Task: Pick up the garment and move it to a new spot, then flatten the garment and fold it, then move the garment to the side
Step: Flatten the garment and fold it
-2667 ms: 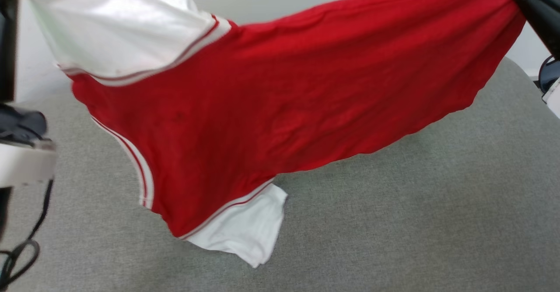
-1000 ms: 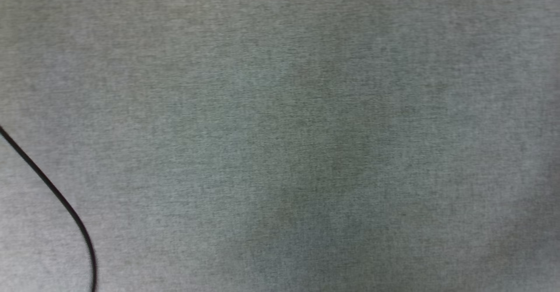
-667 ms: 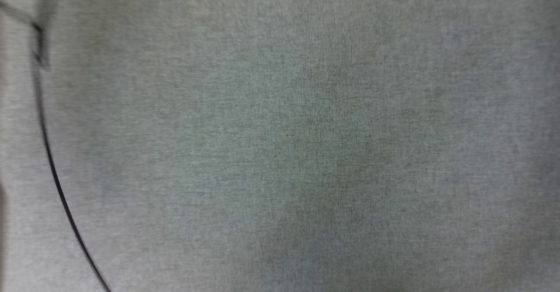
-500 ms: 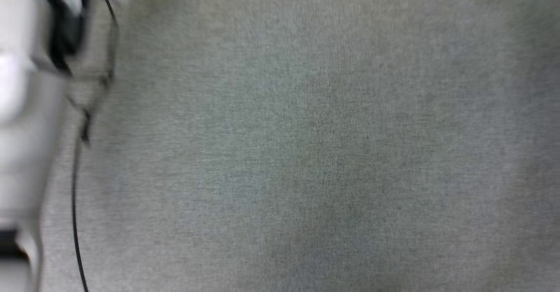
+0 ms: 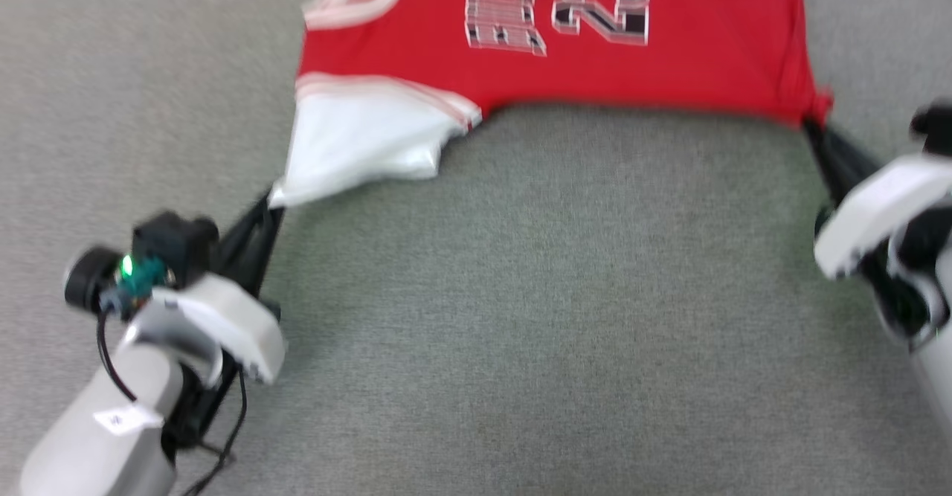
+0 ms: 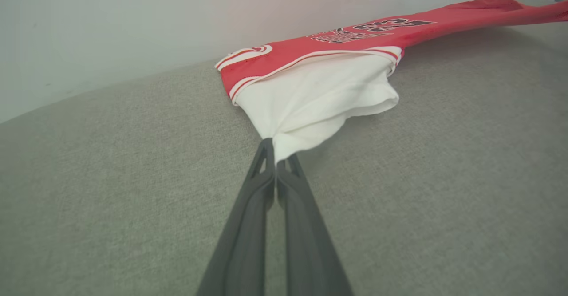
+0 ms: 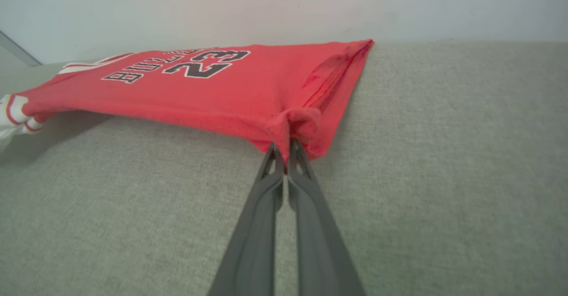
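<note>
The red garment [image 5: 595, 42] lies stretched across the far part of the grey surface, number 23 face up. Its white sleeve [image 5: 357, 146] trails toward the near left. My left gripper [image 5: 273, 202] is shut on the tip of that sleeve, and the left wrist view shows the sleeve [image 6: 310, 100] bunched at my left gripper [image 6: 274, 147]. My right gripper [image 5: 809, 123] is shut on the garment's near right corner. In the right wrist view the red cloth [image 7: 199, 87] puckers around my right gripper [image 7: 286, 147]. The garment's near edge hangs slightly off the surface between the two grips.
Everything rests on a wide grey fabric surface [image 5: 520, 317]. A pale wall [image 7: 222, 7] rises behind its far edge. A black cable [image 5: 223, 436] loops beside my left forearm at the lower left.
The camera has swung: earlier the garment hung in the air between both grippers, then bare grey fabric showed. Now the garment lies spread at the far side with both grippers low.
</note>
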